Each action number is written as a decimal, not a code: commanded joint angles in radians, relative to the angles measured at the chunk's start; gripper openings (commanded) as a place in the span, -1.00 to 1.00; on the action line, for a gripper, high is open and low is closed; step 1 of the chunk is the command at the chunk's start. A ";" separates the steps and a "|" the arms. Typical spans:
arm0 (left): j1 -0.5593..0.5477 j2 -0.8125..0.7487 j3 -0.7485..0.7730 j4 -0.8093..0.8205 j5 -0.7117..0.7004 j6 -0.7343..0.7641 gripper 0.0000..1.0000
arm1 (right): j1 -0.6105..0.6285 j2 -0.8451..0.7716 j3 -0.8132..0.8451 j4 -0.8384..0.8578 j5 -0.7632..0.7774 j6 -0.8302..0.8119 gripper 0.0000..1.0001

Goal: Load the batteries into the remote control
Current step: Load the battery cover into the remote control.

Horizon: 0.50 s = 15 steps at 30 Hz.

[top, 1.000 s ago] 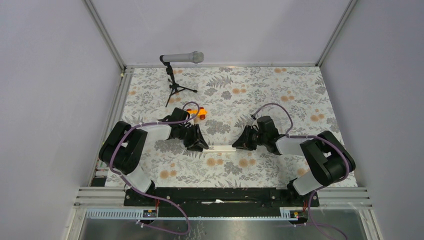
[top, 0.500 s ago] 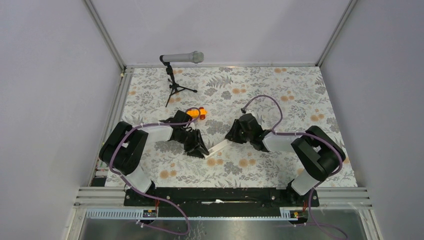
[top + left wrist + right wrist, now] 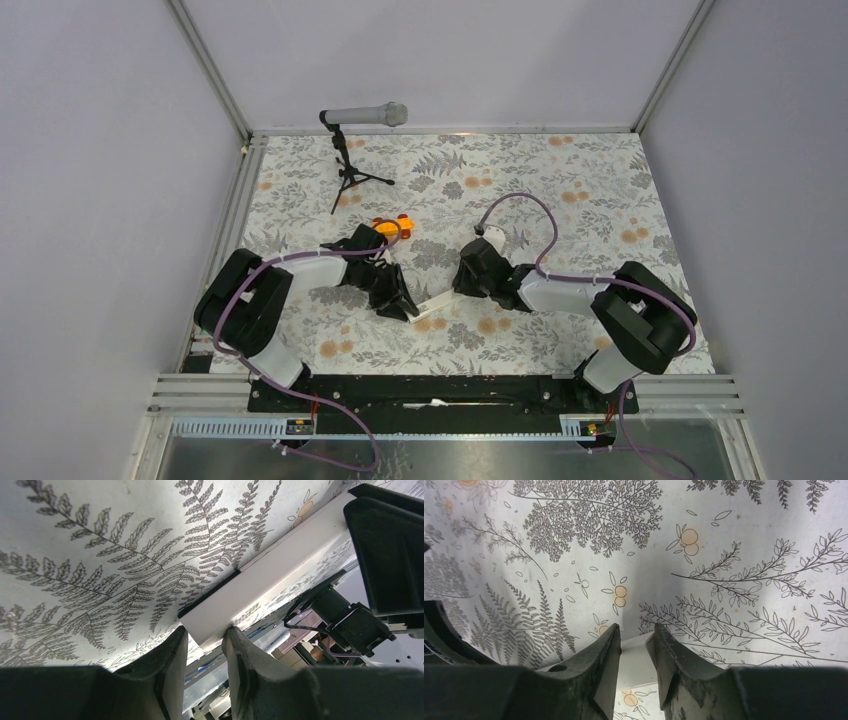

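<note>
The left hand is closed narrowly on one end of the slim white plastic remote control bar, and the right hand pinches the other end, so it spans between them, low at the flower-printed tabletop. It looks light, rigid and slick-sided, so long-edge grips near the ends should hold best.

Soft, even light falls from overhead, leaving only faint shadows on the cloth. The top view is sharp. Up close, the left fingers and right fingers go dark and blurry, and the remote looks washed-out white.
</note>
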 commanded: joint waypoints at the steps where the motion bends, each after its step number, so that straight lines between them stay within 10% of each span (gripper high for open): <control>1: -0.014 0.017 -0.001 0.226 -0.212 -0.046 -1.00 | 0.147 0.072 -0.002 -0.269 -0.258 0.007 -0.25; 6: -0.013 -0.016 0.005 0.165 -0.260 -0.016 -1.00 | 0.148 0.047 0.012 -0.302 -0.195 0.028 -0.09; 15: -0.010 -0.133 0.034 0.031 -0.404 0.083 -0.07 | 0.003 -0.066 0.130 -0.416 -0.164 -0.090 0.11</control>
